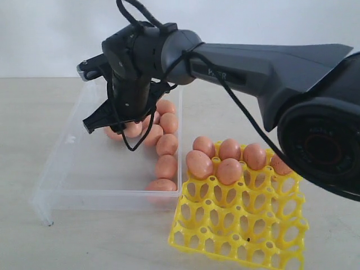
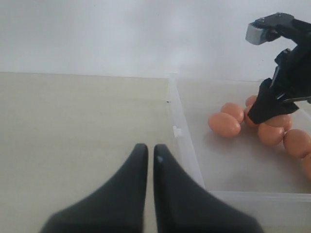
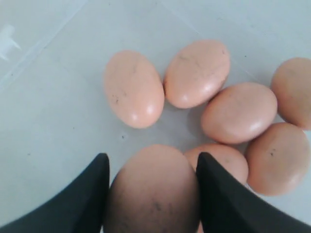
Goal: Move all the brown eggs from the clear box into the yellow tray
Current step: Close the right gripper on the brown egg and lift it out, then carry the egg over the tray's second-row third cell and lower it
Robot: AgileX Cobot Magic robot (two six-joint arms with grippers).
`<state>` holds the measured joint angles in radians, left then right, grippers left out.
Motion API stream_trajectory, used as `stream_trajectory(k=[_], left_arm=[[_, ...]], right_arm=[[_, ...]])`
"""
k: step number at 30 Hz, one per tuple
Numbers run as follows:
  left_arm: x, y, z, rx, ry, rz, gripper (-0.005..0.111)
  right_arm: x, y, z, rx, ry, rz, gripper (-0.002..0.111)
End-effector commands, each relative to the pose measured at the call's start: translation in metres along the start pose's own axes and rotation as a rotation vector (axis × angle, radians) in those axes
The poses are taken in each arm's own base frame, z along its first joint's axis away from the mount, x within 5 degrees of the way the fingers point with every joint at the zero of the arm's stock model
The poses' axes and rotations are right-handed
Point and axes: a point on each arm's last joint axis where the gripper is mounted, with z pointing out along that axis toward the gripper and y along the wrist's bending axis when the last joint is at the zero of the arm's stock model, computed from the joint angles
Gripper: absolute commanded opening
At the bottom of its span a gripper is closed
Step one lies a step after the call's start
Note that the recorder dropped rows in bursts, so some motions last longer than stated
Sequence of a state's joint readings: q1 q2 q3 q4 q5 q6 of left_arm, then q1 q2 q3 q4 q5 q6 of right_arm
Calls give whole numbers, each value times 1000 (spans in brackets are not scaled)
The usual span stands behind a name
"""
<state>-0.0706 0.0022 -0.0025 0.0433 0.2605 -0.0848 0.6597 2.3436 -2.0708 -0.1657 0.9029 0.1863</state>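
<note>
Evidently grasps one brown egg [image 3: 154, 194] across its middle with right end effector [image 3: 151, 160] inside clear box [image 1: 107, 194], ready for transfer to partly filled yellow tray [image 1: 236, 230]; holds left end effector [image 2: 147, 155] clenched aside.

Dark arm [image 1: 253, 67], looped cable [image 1: 239, 109], black right tool [image 3: 151, 165]

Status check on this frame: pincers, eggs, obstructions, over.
Right pincer shut on one brown egg inside clear box. Left pincer shut, idle outside it. Yellow tray part-filled. Other eggs crowd the held one.
</note>
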Motion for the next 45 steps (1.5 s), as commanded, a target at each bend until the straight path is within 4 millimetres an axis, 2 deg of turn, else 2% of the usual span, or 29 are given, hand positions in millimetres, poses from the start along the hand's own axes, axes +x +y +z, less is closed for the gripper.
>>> stream_trajectory(k=[1, 5, 10, 17, 20, 25, 28, 31, 34, 36, 42, 45], left_arm=[[0, 0, 0, -2, -6, -1, 4], [0, 0, 0, -2, -6, -1, 4], [0, 0, 0, -2, -6, -1, 4], [0, 0, 0, -2, -6, -1, 4], [0, 0, 0, -2, -6, -1, 4], [0, 0, 0, -2, -6, -1, 4], [0, 0, 0, -2, -6, -1, 4], [0, 0, 0, -2, -6, -1, 4], [0, 0, 0, -2, -6, -1, 4], [0, 0, 0, -2, -6, -1, 4], [0, 0, 0, -2, -7, -1, 4], [0, 0, 0, -2, -7, -1, 4]], right_arm=[[-2, -3, -28, -6, 32, -26, 0], [-6, 2, -48, -93, 1, -40, 0], [-19, 14, -87, -273, -124, -65, 0], [-33, 20, -172, -436, -381, -215, 0], [-33, 19, -209, -454, -469, -291, 0], [-29, 11, -266, -444, -590, -304, 0], [-25, 7, -293, -446, -685, -273, 0], [-15, 2, -311, -446, -782, -204, 0], [2, -7, -322, -401, -875, -140, 0], [17, -13, -320, -354, -921, -102, 0], [87, -29, -286, -185, -961, -51, 0], [125, -43, -275, -73, -1043, 16, 0]])
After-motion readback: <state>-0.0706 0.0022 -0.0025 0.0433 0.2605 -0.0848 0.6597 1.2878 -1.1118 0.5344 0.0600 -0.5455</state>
